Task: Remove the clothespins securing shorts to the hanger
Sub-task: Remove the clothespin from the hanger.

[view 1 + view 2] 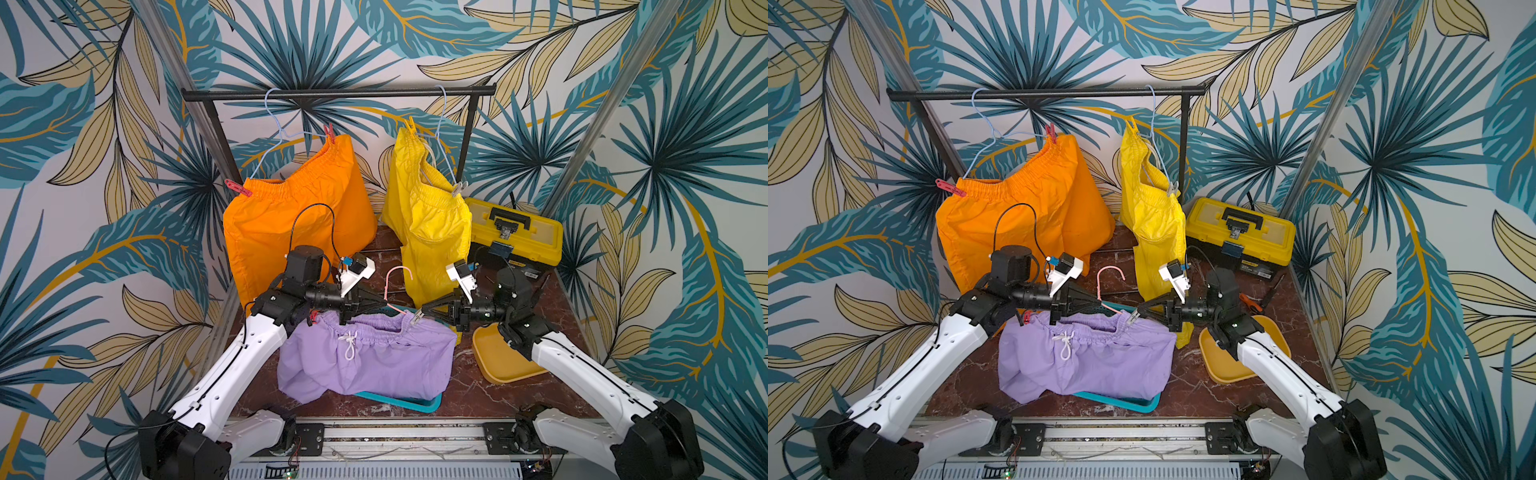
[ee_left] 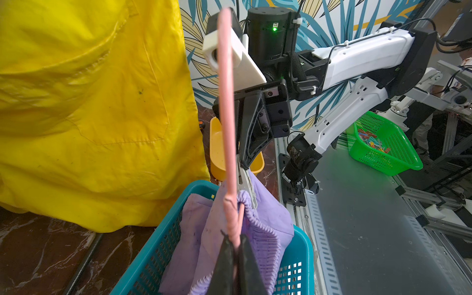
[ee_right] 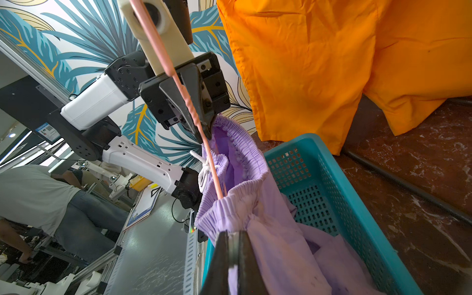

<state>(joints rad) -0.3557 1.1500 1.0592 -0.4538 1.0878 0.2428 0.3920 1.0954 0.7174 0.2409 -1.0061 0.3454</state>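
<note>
Lilac shorts [image 1: 365,357] hang from a pink hanger [image 2: 227,102] over a teal basket [image 1: 415,405] on the dark marble desk [image 1: 478,395], with their lower cloth slumped into the basket. The left fingers [image 1: 380,304] are pinched tight on the hanger's wire just below its hook. The right fingers [image 1: 427,311] are closed on a pale grey clothespin [image 1: 417,318] clipped at the right end of the waistband. A red clothespin [image 1: 313,318] sits at the waistband's left end, under the left arm. Behind them, orange shorts [image 1: 291,224] and yellow shorts [image 1: 428,220] hang from a black rail [image 1: 332,93]. The orange pair is pegged by two red pins [image 1: 238,188]. A yellow tray [image 1: 498,361] lies beneath the right arm, in front of a yellow toolbox [image 1: 515,232].
</note>
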